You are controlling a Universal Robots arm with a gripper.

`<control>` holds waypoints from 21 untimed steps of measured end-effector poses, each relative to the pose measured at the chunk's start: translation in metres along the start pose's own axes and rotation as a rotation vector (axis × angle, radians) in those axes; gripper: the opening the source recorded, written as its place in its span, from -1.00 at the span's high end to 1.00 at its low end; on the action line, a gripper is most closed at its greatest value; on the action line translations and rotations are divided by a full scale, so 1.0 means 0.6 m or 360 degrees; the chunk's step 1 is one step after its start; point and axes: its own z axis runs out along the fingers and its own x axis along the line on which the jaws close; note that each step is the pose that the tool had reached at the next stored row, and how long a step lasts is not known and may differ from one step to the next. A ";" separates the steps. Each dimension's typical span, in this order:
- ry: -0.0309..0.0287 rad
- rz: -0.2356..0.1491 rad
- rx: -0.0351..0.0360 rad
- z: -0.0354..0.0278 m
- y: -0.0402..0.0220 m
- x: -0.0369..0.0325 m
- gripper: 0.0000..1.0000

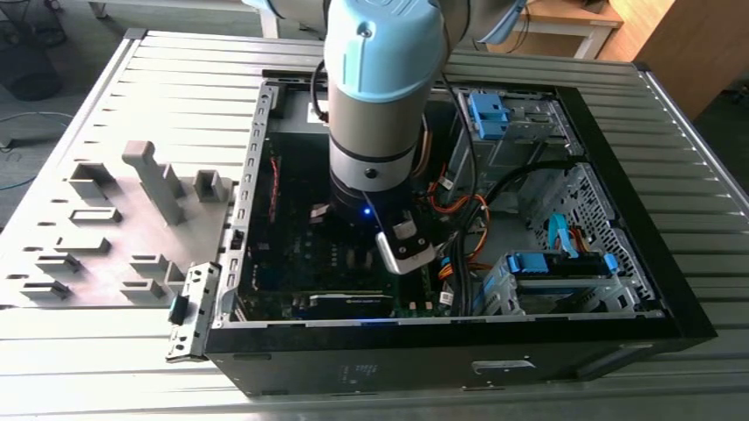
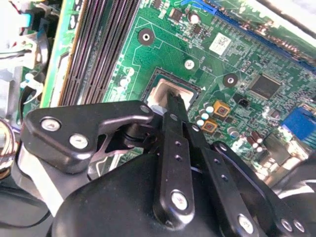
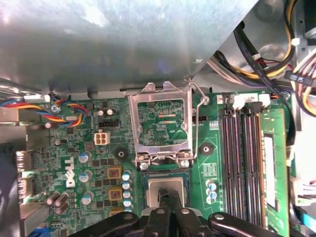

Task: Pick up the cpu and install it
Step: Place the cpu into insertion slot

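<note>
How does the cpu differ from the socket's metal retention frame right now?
The cpu is a solid silver-grey square; the retention frame is an open-centred metal outline. The cpu lies flat at the socket; the retention frame is swung open beyond it. Both are metallic and roughly square.

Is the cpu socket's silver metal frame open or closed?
Open. In the first wrist view the silver metal frame is swung back on its hinges, leaving the flat silver-grey square cpu uncovered.
</note>
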 end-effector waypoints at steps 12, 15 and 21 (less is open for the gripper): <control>-0.00001 0.0000 0.0000 -0.028 0.001 0.000 0.79; 0.00001 0.0000 0.0000 -0.063 0.001 -0.001 0.79; 0.00001 0.0000 0.0000 -0.064 0.001 -0.001 0.79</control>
